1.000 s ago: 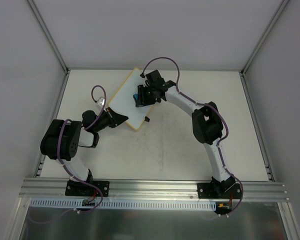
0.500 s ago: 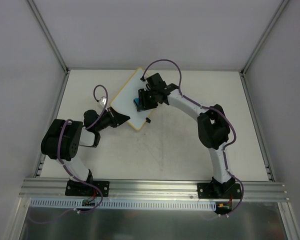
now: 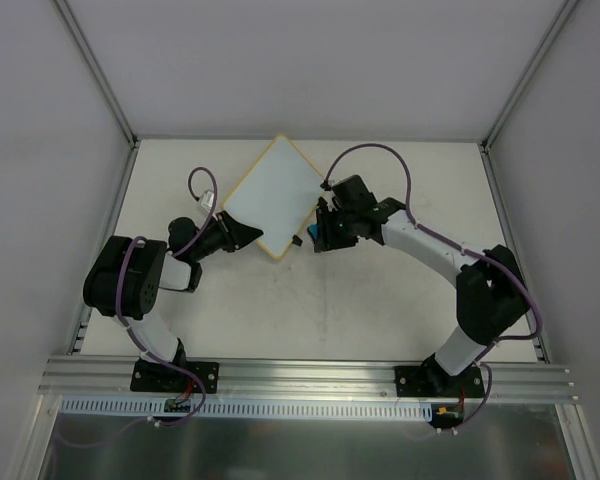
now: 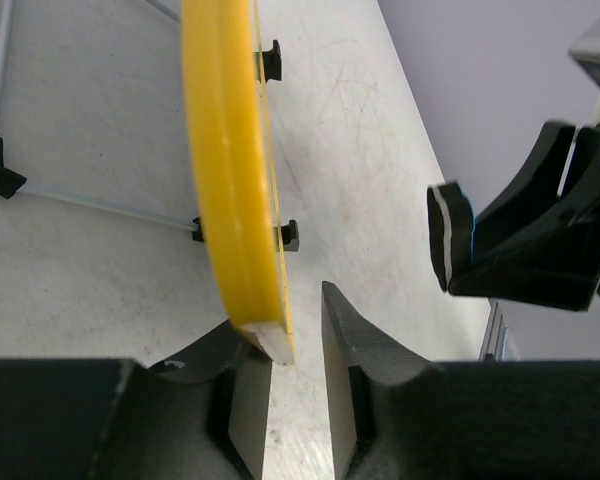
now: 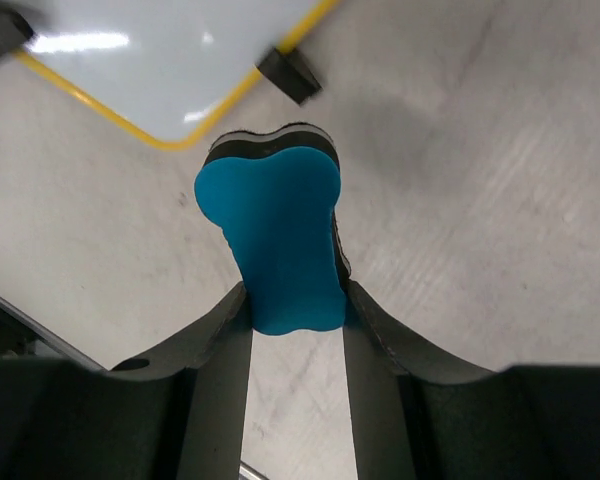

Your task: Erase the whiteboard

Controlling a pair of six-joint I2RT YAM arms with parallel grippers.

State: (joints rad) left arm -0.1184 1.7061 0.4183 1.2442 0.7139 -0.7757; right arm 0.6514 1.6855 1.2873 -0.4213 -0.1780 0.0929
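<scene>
Jaws of my left gripper bracket one corner of the whiteboard. The corner lies against one pad, and a strip of table shows between it and the other pad, so this hand is slack around the board, not pinching it. Only the left wrist view shows that gap. It meets the board edge-on, as a thick yellow band running straight ahead of my fingertips, with two black clips on its far side.

From above, the left gripper merely looks pressed to that corner and I cannot read its opening there. That view does show the whiteboard with its whole white face, turned like a diamond, reaching away from this hand towards the other.

My right gripper sits just beside the opposite edge, off the board. Its wrist view fills in what the top view barely hints at: the right gripper is clamped on a blue eraser, which is over bare table. The board's rounded corner lies ahead and to one side of my fingertips, with one clip just past the eraser's end.
</scene>
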